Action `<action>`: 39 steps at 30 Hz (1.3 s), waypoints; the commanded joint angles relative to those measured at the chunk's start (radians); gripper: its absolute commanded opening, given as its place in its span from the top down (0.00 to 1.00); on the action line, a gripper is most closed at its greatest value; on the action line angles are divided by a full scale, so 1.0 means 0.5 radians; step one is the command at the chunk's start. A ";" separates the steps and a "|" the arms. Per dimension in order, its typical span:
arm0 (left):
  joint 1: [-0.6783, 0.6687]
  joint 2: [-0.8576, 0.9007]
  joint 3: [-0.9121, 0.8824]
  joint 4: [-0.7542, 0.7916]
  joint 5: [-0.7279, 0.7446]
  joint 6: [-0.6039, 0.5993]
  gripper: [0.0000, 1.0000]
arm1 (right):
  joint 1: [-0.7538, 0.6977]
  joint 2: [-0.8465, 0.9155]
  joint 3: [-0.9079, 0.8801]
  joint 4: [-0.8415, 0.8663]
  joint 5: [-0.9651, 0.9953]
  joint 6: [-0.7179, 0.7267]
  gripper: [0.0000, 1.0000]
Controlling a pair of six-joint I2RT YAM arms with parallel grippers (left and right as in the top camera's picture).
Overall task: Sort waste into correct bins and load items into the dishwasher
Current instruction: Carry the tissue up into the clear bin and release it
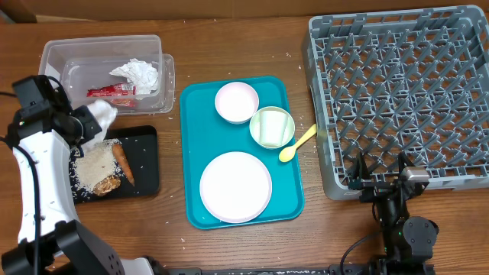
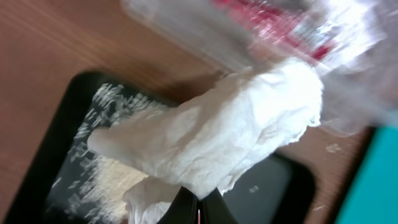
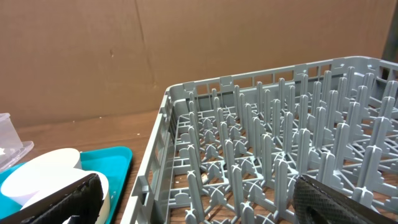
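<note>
At the near edge of the desk (image 1: 321, 244) the right tool (image 3: 199, 208) stands wide open. Its two dark fingers (image 3: 59, 199) sit in the bottom corners of the right wrist view, both cut off by the frame, reaching over the near wall of the grey dish rack (image 1: 397, 84).

The left tool (image 2: 199, 210) is pinched on a crumpled napkin (image 2: 224, 137). Only its tips show, at the bottom edge of a blurred left wrist view.

From overhead that napkin hangs over the far rim of the black tray (image 1: 145, 137), just short of the clear tub (image 1: 53, 53). The tray holds rice (image 1: 92, 164), a carrot piece (image 1: 122, 162) and a brown chunk (image 1: 107, 186); its left end is hidden under the arm.

On the teal tray (image 1: 191, 206) lies the white plate (image 1: 235, 186). Farther back are the green cup (image 1: 272, 127), the yellow spoon (image 1: 298, 143) crossing the right rim, and a small pale bowl.

In the tub lie a second napkin (image 1: 137, 72) and the red-and-white wrapper (image 1: 111, 92).
</note>
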 commanded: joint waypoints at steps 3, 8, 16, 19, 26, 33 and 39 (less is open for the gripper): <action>-0.002 -0.199 0.049 0.288 0.496 -0.045 0.96 | -0.002 -0.020 -0.021 0.013 -0.004 -0.007 0.00; -0.002 -0.179 0.045 0.724 0.533 -0.233 0.96 | -0.002 -0.020 -0.021 0.014 -0.004 -0.007 0.00; -0.004 0.217 0.045 1.099 0.506 -0.240 0.96 | -0.002 -0.020 -0.021 0.013 -0.004 -0.007 0.00; -0.004 0.398 0.045 1.260 0.507 -0.256 0.89 | -0.002 -0.020 -0.021 0.013 -0.004 -0.007 0.00; -0.001 0.480 0.049 1.445 0.750 -0.330 0.13 | -0.002 -0.020 -0.021 0.013 -0.004 -0.007 0.00; -0.001 0.118 0.056 1.406 1.054 -0.405 0.00 | -0.002 -0.020 -0.021 0.014 -0.004 -0.007 0.00; 0.037 -0.294 0.056 0.932 0.946 -0.333 0.00 | -0.002 -0.020 -0.021 0.014 -0.004 -0.007 0.00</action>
